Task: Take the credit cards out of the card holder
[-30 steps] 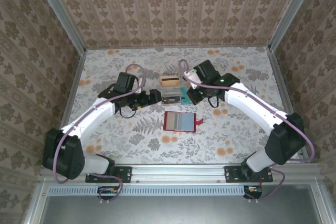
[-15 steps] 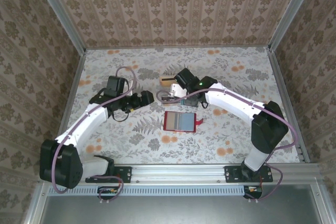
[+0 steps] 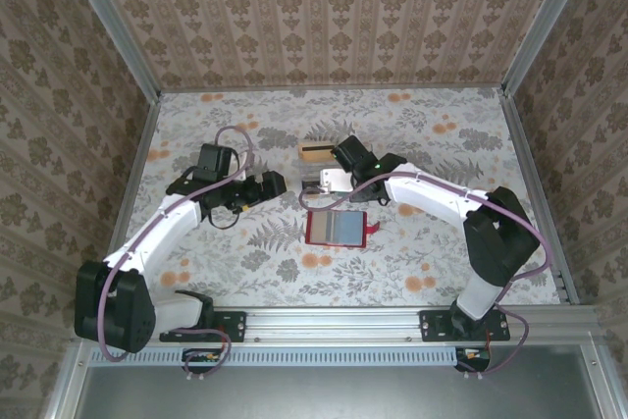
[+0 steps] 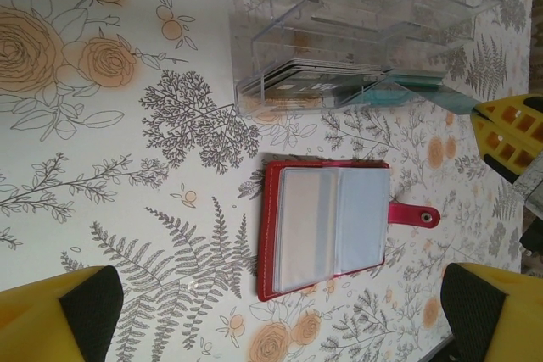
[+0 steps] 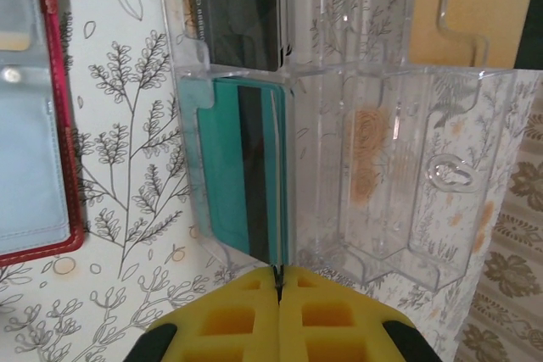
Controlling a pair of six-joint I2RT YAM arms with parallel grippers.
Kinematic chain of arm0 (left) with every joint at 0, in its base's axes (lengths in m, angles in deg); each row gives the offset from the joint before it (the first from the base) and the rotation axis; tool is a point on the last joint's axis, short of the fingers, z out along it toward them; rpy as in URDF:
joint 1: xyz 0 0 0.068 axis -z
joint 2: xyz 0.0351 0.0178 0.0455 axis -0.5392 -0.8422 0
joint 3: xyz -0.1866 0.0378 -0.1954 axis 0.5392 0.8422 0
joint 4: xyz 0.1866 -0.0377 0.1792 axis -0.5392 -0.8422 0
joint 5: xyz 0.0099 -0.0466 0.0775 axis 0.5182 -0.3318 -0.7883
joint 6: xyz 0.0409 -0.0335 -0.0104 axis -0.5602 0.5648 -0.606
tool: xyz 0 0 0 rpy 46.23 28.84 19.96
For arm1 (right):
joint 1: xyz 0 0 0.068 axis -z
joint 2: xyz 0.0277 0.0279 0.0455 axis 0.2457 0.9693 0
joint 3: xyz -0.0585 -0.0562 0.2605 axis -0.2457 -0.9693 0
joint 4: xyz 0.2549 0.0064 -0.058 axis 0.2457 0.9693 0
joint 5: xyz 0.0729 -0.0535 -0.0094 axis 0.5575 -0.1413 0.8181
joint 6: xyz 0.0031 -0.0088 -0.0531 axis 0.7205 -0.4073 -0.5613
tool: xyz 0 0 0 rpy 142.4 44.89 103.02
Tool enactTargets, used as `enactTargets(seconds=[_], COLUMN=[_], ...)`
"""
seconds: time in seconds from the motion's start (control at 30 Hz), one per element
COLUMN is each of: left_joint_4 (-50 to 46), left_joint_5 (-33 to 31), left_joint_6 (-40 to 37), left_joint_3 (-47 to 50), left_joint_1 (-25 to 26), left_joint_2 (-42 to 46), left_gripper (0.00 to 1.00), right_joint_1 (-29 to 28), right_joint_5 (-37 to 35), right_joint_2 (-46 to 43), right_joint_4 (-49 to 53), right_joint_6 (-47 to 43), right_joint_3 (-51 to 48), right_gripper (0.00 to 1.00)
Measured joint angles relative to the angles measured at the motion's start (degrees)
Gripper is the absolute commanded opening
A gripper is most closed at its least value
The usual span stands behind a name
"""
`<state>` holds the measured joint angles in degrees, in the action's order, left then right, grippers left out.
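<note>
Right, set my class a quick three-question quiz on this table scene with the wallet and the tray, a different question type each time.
1. True or false: the card holder lies open on the table.
2. The teal card with the dark stripe sits: A in the clear tray; B in the card holder; C on the bare table.
3. Which is open, the left gripper or the right gripper?
Key: 1 true; 2 A; 3 left gripper.
</note>
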<state>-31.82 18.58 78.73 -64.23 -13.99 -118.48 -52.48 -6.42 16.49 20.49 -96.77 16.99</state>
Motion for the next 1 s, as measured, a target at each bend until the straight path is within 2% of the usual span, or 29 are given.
enactTargets(seconds=[0.83, 0.93, 1.0], left_joint_4=[-0.1, -0.1, -0.1], left_joint_5=[0.6, 0.7, 0.8], left_joint_6=[-0.4, -0.5, -0.5], left_joint_3=[0.0, 0.0, 0.0], left_joint_1=[-1.9, -1.9, -1.9], left_joint_2=[0.0, 0.0, 0.0], left_gripper=[1.00, 1.00, 1.00], right_joint_1=[1.7, 1.7, 1.7], right_joint_5=[2.2, 2.4, 2.4], right_joint_2=[4.1, 4.9, 5.7], right_joint_4=[-1.2, -1.5, -1.6], right_joint_6=[-0.3, -0.3, -0.2], right_joint_3=[-0.2, -0.2, -0.2], right_gripper=[0.00, 0.04, 0.11])
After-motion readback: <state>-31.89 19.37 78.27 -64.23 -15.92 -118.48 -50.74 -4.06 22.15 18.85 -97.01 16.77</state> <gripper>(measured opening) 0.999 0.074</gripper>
